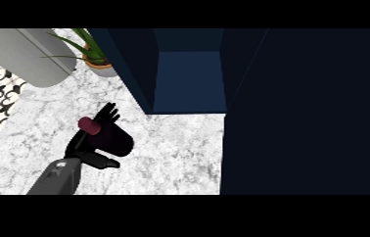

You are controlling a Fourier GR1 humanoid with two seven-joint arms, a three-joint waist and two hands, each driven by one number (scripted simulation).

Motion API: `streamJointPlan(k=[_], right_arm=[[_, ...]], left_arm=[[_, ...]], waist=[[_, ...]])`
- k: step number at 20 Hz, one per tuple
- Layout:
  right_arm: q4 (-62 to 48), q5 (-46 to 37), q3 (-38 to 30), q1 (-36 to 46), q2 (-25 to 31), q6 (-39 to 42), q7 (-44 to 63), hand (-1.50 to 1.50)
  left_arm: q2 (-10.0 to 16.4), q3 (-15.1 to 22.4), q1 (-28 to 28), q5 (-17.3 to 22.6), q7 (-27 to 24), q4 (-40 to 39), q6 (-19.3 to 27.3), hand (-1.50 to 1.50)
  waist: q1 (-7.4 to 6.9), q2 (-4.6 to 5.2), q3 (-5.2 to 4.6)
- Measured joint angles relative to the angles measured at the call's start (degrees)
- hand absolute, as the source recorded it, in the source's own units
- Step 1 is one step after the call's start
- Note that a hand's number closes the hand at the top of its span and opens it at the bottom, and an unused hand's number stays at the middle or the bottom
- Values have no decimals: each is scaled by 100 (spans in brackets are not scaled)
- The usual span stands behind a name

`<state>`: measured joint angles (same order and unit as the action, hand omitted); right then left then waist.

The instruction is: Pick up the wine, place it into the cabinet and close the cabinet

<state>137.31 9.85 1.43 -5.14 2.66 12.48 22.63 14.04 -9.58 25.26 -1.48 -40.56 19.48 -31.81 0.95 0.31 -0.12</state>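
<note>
Marble counter (173,148), wine (114,141) sits near-left of the open cabinet (188,79), our left hand (86,155) against it (can't tell if it's closed), heavy slick breakable glass so we'd grab the wide body.

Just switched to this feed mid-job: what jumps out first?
The dark blue cabinet stands open at top centre, and a dark panel, likely its door, fills the right side. At left on the marble counter, the left hand is against the wine bottle with its red cap, fingers spread. A potted plant sits at upper left.
</note>
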Motion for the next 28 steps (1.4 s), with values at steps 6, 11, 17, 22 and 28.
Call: streamJointPlan(k=[6, 11, 17, 22, 28], right_arm=[[-36, 93, -35, -36, 0, 59, -58, -150], [6, 58, -24, -29, -24, 10, -22, -150], [-34, 106, -120, 94, 47, 27, 31, -150], [-9, -15, -34, 74, 1, -15, 57, -150], [-29, -45, -97, 26, 14, -28, 62, -150]], left_arm=[[-112, -1, 151, 5, -125, -288, 64, 150], [-82, 78, 95, -44, -251, -372, -39, 150], [-149, 170, 146, -114, -357, -456, 2, 150], [-211, 204, 9, -142, -656, -401, 234, 150], [-430, -216, -749, 385, -1188, 164, 856, 150]], waist=[[25, 8, -2], [16, 6, -1], [21, 6, 0], [2, -10, 10], [-131, -86, 50]])
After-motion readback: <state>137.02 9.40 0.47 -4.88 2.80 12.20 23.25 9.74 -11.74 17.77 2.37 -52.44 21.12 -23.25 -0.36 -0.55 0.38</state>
